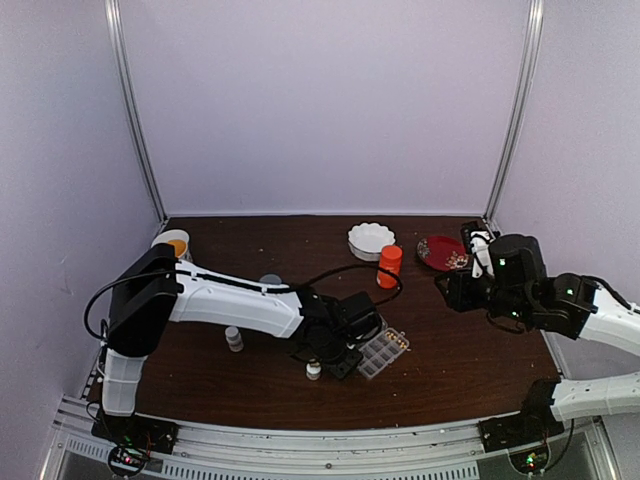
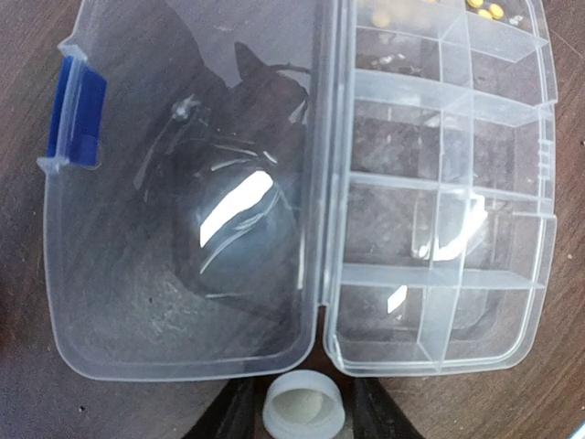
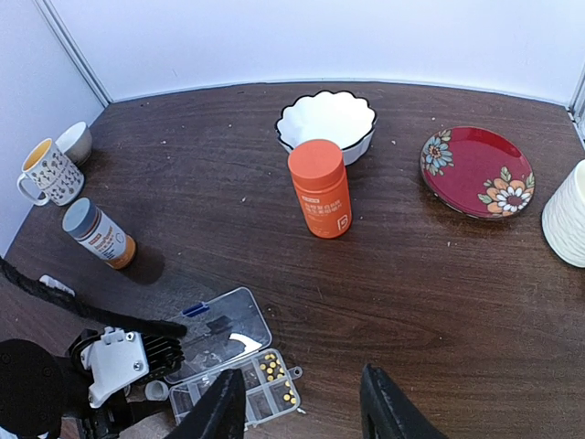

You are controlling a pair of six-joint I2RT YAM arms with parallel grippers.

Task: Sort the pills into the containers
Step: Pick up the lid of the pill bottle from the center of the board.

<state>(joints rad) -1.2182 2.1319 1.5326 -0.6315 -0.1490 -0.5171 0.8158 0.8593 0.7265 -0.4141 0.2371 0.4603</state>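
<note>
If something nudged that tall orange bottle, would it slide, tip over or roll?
The orange bottle stands upright and is taller than wide, so a push near the top would probably tip it. Being round, it might then roll across the table. Its fullness isn't visible, so weight is unclear.

The pill box [image 2: 393, 229] (pills [image 2: 485, 13] at its far end) is cut off at top.

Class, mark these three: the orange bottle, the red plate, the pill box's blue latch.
orange bottle [image 3: 322, 206], right wrist view, its labelled side.
red plate [image 3: 475, 169], right wrist view, bare centre.
blue latch [image 2: 78, 114], left wrist view, latch face.
</note>
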